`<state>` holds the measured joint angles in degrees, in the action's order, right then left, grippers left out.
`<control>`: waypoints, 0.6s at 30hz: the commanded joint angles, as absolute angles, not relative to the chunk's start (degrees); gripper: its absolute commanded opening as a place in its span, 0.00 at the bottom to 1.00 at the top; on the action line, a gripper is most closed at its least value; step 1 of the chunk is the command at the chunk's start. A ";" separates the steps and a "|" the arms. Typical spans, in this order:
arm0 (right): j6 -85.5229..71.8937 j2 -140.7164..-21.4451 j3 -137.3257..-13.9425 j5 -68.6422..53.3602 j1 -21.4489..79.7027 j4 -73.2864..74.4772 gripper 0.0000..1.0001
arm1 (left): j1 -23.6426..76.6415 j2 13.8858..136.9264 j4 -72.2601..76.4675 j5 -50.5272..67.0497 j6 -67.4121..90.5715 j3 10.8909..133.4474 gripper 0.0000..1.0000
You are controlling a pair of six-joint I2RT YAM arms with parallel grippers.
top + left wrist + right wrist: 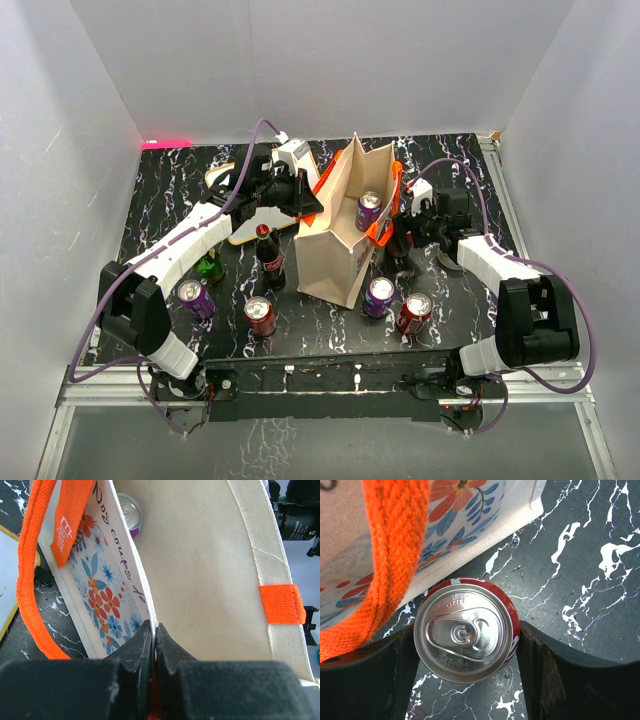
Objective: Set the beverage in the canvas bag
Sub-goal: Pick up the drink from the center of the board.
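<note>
The black surface (170, 190) holds a tall canvas bag (330, 262) in the middle. The left tool (155, 630) is pinched tight on the bag's rim, I think to keep its mouth wide. The right tool (468, 626) stands around a red can (462, 642) on the surface right beside the bag; I cannot tell if it squeezes yet. One purple can (369, 210) sits inside.

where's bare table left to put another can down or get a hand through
Bare table at the far left corner, beyond the left gripper, and far right, beyond the right gripper. Crowded: the near side of the canvas bag, where cans and bottles stand close.
</note>
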<state>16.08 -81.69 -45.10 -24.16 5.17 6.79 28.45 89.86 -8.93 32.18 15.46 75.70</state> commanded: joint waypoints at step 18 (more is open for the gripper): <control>17.24 -76.60 -46.84 -20.79 4.88 6.83 0.47 | 28.28 89.07 -7.91 33.82 15.21 75.41 0.00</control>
<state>16.45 -78.87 -45.10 -21.50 5.13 9.80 28.45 89.86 -8.78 32.42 15.46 75.70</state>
